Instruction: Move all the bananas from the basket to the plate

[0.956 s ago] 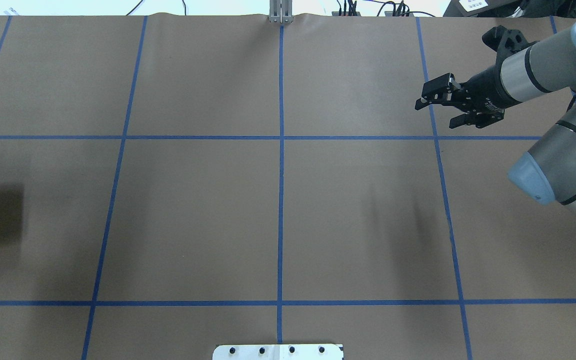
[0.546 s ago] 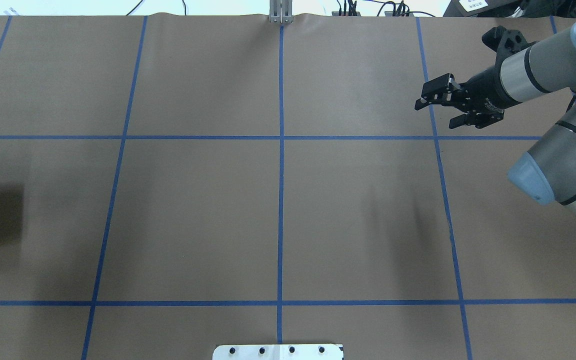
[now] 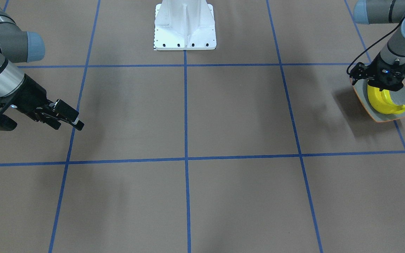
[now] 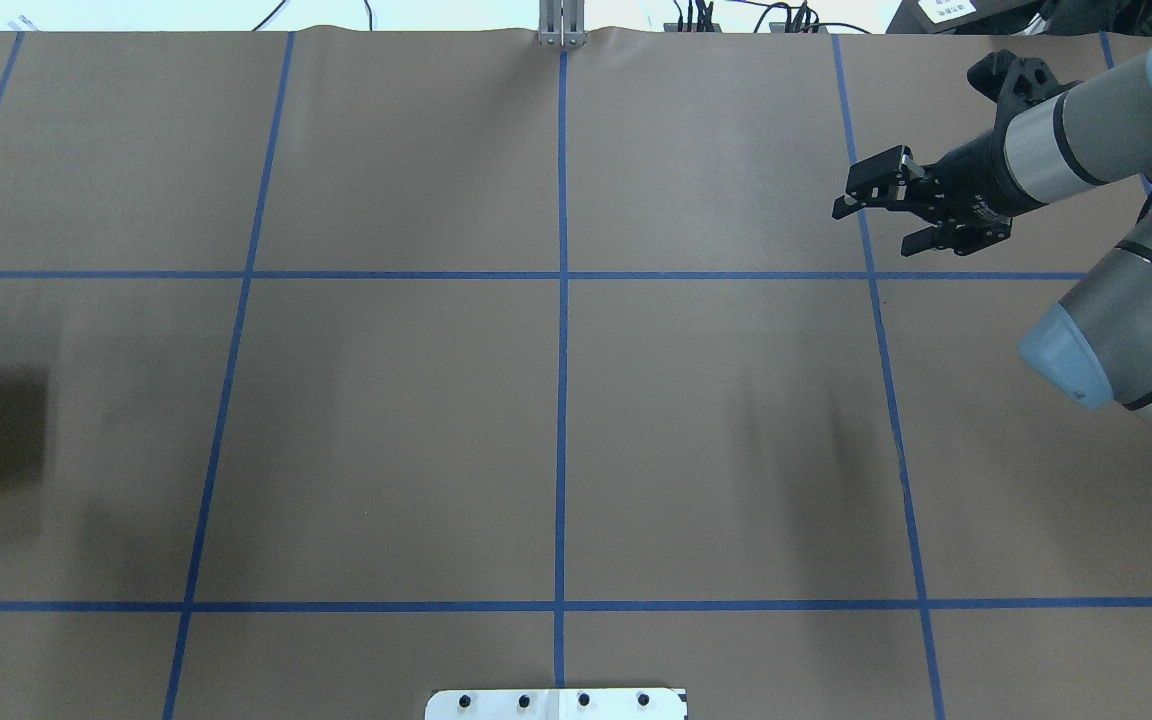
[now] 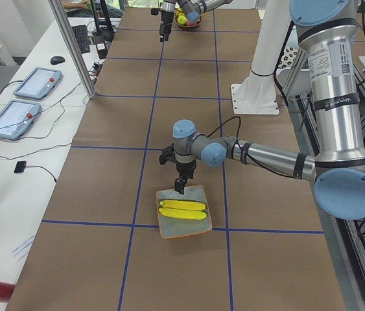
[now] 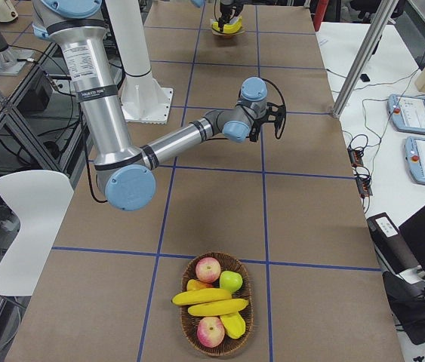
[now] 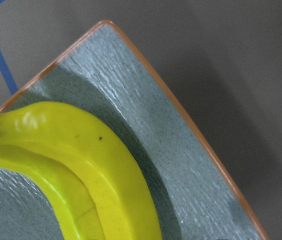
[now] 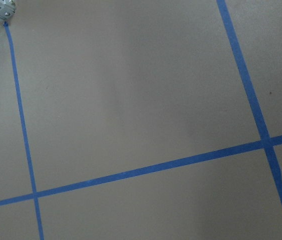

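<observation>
Two bananas [image 5: 182,208] lie side by side on the plate [image 5: 195,194] at the counter's left end. The left gripper [image 5: 179,188] hangs right above them, which looks like a drop-off spot, and it's spread. The right gripper [image 4: 871,228] is spread and empty, parked toward the far right corner. More bananas wait in the basket [image 6: 183,313] at the right end, probably that arm's job, since it's nearer.

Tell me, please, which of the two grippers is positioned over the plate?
The left gripper: it hangs over the plate with two bananas, whereas the right gripper is open above the table, far away.
</observation>
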Tool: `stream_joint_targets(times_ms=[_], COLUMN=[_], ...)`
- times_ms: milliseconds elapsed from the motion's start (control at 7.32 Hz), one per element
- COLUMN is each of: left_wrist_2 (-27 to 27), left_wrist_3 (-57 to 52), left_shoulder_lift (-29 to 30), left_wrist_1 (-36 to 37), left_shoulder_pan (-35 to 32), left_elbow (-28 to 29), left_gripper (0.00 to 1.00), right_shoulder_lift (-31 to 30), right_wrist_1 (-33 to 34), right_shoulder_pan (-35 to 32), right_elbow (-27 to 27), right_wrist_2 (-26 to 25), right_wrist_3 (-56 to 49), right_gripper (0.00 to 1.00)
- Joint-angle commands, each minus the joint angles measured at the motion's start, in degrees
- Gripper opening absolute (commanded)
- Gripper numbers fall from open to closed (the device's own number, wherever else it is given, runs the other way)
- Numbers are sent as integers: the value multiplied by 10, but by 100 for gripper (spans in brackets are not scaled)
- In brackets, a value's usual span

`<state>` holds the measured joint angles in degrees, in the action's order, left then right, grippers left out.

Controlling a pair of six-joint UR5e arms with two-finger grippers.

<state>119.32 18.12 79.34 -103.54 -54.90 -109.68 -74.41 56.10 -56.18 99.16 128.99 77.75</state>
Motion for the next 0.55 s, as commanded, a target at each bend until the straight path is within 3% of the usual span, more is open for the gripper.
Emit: stream_joint_targets(times_ms=[0,137,410], left_wrist_2=[27,67,72], left_wrist_3=[90,100,116], left_shoulder_lift=[48,56,75], left_wrist_1=[1,1,0], left_shoulder_pan=[0,0,0], left_elbow=[-2,-1,6], left_gripper=[99,99,99], right_shoulder_lift=[-40,-70,-147], right_wrist_1=[1,2,8], right_shoulder_pan=[-36,-70,-140], right_elbow=[2,2,-3], right_wrist_2=[3,6,6], right_wrist_3=[-62,-132,-266], right_gripper=[100,100,100])
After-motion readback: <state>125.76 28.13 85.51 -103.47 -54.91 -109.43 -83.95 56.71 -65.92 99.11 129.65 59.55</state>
